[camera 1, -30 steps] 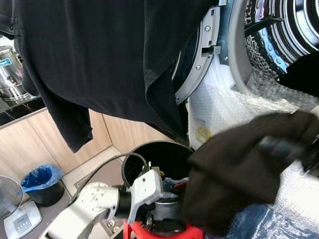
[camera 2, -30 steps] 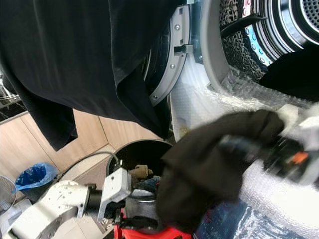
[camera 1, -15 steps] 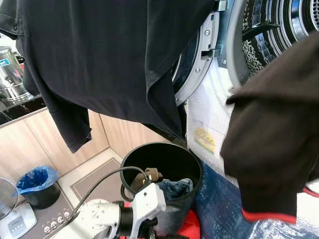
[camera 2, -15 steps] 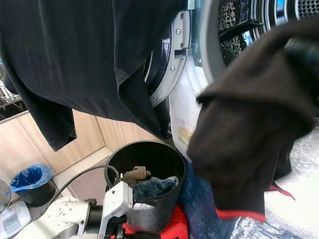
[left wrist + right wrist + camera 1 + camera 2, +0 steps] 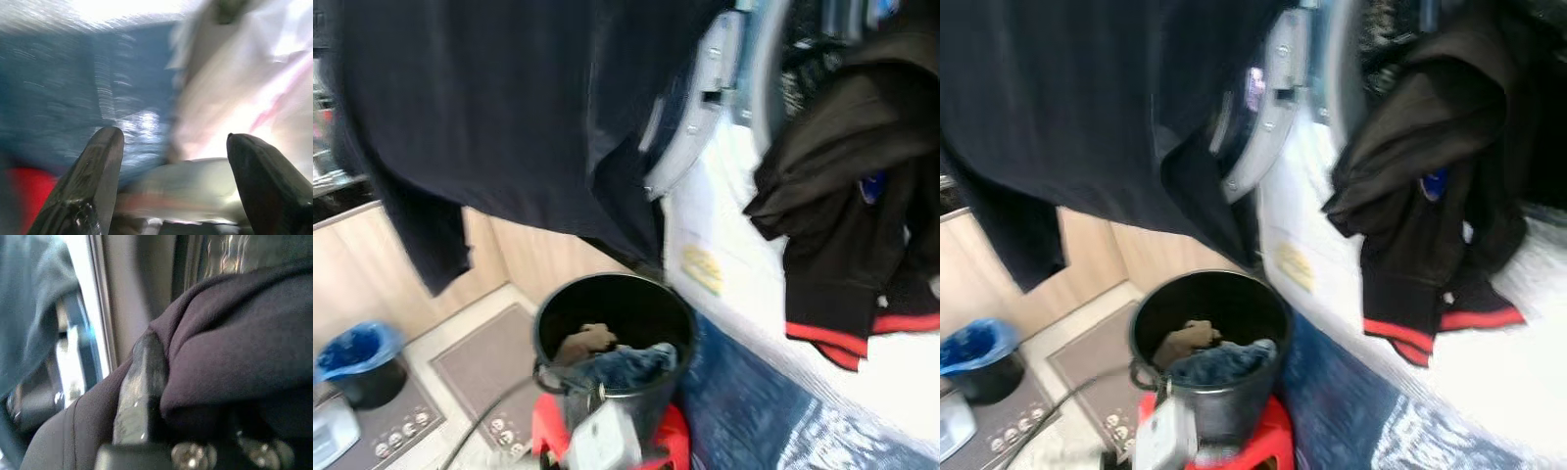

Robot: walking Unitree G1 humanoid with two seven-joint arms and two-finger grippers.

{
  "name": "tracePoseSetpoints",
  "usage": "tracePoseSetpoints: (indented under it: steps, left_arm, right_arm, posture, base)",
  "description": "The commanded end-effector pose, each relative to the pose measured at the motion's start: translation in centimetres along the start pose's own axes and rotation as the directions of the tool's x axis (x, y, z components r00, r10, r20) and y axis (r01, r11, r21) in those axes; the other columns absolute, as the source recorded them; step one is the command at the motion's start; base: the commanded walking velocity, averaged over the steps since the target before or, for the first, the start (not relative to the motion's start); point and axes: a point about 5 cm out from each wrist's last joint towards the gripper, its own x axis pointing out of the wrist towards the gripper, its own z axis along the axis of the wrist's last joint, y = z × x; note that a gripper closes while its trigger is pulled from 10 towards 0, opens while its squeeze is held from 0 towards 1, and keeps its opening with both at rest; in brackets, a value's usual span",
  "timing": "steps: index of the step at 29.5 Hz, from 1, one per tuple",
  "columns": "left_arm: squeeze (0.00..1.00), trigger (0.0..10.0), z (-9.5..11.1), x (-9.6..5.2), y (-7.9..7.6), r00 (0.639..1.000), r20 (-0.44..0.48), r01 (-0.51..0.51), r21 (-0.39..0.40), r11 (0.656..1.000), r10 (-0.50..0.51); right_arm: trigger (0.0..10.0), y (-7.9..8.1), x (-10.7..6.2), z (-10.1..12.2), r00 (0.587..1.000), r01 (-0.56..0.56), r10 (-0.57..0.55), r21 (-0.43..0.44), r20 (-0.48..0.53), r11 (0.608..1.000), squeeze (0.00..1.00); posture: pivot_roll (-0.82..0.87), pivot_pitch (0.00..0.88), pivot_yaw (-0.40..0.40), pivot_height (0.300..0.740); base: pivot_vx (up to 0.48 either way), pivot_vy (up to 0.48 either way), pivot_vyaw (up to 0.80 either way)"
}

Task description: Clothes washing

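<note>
Right pincer (image 5: 146, 396) clamped on dark red-trimmed garment (image 5: 847, 196), raised at two o'clock toward the washer opening (image 5: 773, 59) for loading; left pincer (image 5: 171, 161) apart, idle in front of bucket (image 5: 612, 313).

The left claw (image 5: 171, 147) hangs low with its two black fingers (image 5: 100, 169) spread wide apart, holding nothing; the right claw (image 5: 161, 401) is clamped on dark cloth (image 5: 234, 357), one finger (image 5: 139, 387) showing against the fabric

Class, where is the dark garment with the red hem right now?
In the eye views, the dark garment hangs at upper right, at the washing machine's opening, above and right of the black bucket.
</note>
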Motion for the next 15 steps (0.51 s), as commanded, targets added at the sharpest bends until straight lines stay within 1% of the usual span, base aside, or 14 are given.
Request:
tracePoseSetpoints:
  steps: [1,2,3,4,5,7,8,9,10,11,12,13,14,15]
  left_arm:
    - [0.0,10.0,0.4,-0.1,-0.5,1.0,0.001,-0.015,0.01,1.0,0.015]
    - [0.0,10.0,0.4,-0.1,-0.5,1.0,0.001,-0.015,0.01,1.0,0.015]
    - [0.0,10.0,0.4,-0.1,-0.6,1.0,0.001,-0.024,0.001,1.0,0.024]
    - [0.0,10.0,0.3,-0.1,-0.7,0.999,0.002,-0.032,-0.007,0.999,0.032]
    - [0.0,10.0,0.2,0.0,-0.9,0.999,-0.001,-0.041,-0.032,0.999,0.041]
    - [0.0,10.0,0.2,0.1,-1.1,0.999,-0.001,-0.045,-0.037,0.998,0.045]
    - [0.0,10.0,0.3,0.2,-1.3,0.999,0.004,-0.049,-0.041,0.998,0.049]
    - [0.0,10.0,0.3,0.2,-1.3,0.999,0.004,-0.049,-0.041,0.998,0.049]
    - [0.0,10.0,0.3,0.3,-1.4,0.998,0.004,-0.055,-0.051,0.997,0.056]
    - [0.0,10.0,0.4,0.4,-1.4,0.998,0.009,-0.063,-0.049,0.997,0.064]
    - [0.0,10.0,0.4,0.4,-1.4,0.998,0.009,-0.063,-0.049,0.997,0.064]
    - [0.0,10.0,0.4,0.4,-1.5,0.998,0.009,-0.068,-0.05,0.996,0.069]
    - [0.0,10.0,0.3,0.4,-1.5,0.997,0.012,-0.07,-0.053,0.996,0.071]
    - [0.0,10.0,0.4,0.4,-1.6,0.997,0.013,-0.072,-0.056,0.996,0.073]
  right_arm:
    - [10.0,0.3,1.1,1.0,1.0,0.005,-0.005,-0.024,-0.003,1.0,0.0]
    - [10.0,0.3,1.1,1.0,1.0,0.005,-0.005,-0.024,-0.003,1.0,0.0]
    - [10.0,0.2,2.0,1.4,0.998,0.07,-0.07,-0.017,0.004,0.997,0.0]
    - [10.0,0.1,2.6,1.6,0.992,0.128,-0.128,0.008,0.0,0.992,0.0]
    - [10.0,-0.4,3.4,1.7,0.968,0.251,-0.251,0.01,-0.005,0.968,0.0]
    - [10.0,-0.9,3.7,1.5,0.937,0.35,-0.349,0.049,-0.013,0.936,0.0]
    - [10.0,-1.6,3.8,1.2,0.892,0.452,-0.452,0.094,-0.018,0.887,0.0]
    - [10.0,-1.6,3.8,1.2,0.892,0.452,-0.452,0.094,-0.018,0.887,0.0]
    - [10.0,-2.4,3.6,0.6,0.829,0.558,-0.558,0.103,-0.032,0.824,0.0]
    - [10.0,-3.0,3.3,0.3,0.776,0.628,-0.63,0.104,-0.022,0.771,0.0]
    - [10.0,-3.0,3.3,0.3,0.776,0.628,-0.63,0.104,-0.022,0.771,0.0]
    - [10.0,-3.5,2.9,0.1,0.729,0.681,-0.684,0.12,-0.014,0.723,0.0]
    - [10.0,-4.2,2.2,-0.1,0.651,0.756,-0.759,0.101,-0.01,0.647,0.0]
    - [10.0,-4.7,1.6,-0.2,0.591,0.804,-0.806,0.086,-0.006,0.589,0.0]
  posture:
    - [-0.14,0.046,-0.096,0.74]
    - [-0.14,0.046,-0.096,0.74]
    - [-0.14,0.049,-0.101,0.74]
    - [-0.14,0.048,-0.105,0.74]
    - [-0.14,0.048,-0.109,0.74]
    - [-0.13,0.046,-0.118,0.74]
    - [-0.13,0.043,-0.123,0.74]
    - [-0.13,0.043,-0.123,0.74]
    - [-0.13,0.04,-0.128,0.74]
    - [-0.12,0.041,-0.132,0.74]
    - [-0.12,0.041,-0.132,0.74]
    - [-0.12,0.041,-0.134,0.74]
    - [-0.12,0.038,-0.14,0.74]
    - [-0.12,0.038,-0.14,0.74]
  base:
    - [0.0,0.0,0.0]
    - [0.0,0.0,0.0]
    - [0.0,0.0,0.0]
    - [0.0,0.0,0.0]
    - [0.0,0.0,0.0]
    - [0.0,0.0,0.0]
    - [0.0,0.0,0.0]
    - [0.0,0.0,0.0]
    - [0.0,0.0,0.0]
    - [0.0,0.0,0.0]
    - [0.0,0.0,0.0]
    - [0.0,0.0,0.0]
    - [0.0,0.0,0.0]
    - [0.0,0.0,0.0]
